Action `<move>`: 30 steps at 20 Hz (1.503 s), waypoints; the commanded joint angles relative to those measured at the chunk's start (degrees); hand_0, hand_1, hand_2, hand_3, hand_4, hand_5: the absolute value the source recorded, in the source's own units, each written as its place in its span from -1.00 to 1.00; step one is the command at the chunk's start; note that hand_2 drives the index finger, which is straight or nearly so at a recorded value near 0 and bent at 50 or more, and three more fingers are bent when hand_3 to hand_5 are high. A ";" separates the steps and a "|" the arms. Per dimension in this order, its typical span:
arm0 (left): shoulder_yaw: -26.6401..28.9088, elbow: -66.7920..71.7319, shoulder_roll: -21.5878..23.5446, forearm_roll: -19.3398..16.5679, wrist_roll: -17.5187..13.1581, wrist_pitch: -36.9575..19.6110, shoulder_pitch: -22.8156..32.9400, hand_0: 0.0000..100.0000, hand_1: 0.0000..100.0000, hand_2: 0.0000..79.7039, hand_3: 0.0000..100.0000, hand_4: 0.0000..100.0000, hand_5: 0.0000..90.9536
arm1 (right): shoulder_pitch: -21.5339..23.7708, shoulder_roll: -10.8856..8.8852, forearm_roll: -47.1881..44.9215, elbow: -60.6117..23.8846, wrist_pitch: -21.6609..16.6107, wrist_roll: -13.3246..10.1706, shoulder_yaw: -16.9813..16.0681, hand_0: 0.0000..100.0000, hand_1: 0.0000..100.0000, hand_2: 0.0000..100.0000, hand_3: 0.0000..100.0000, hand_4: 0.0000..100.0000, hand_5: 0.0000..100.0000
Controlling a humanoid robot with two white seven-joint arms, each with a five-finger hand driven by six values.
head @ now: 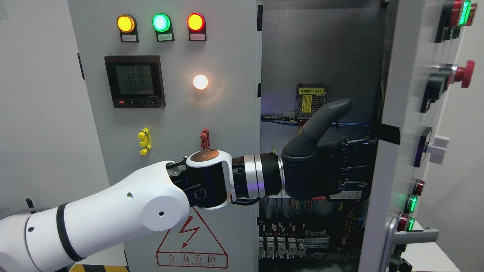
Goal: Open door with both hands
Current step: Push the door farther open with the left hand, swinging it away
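Reaching across from the white-shelled arm, the matte dark left hand has its thumb raised; its fingers vanish behind the open door, so their grip is unreadable. In front of the fingers, that smooth grey metal door stands edge-on.

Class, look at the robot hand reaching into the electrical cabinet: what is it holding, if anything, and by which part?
The left robot hand reaches behind the open right door's edge; whether it grips the door cannot be told.
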 commanded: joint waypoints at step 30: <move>2.64 0.02 -21.95 -6.29 11.43 -0.30 0.00 -1.00 -1.00 -1.00 -1.00 -1.00 -1.00 | -0.03 0.06 0.18 0.00 0.04 0.04 0.00 -0.23 -1.00 -1.00 -1.00 -1.00 -1.00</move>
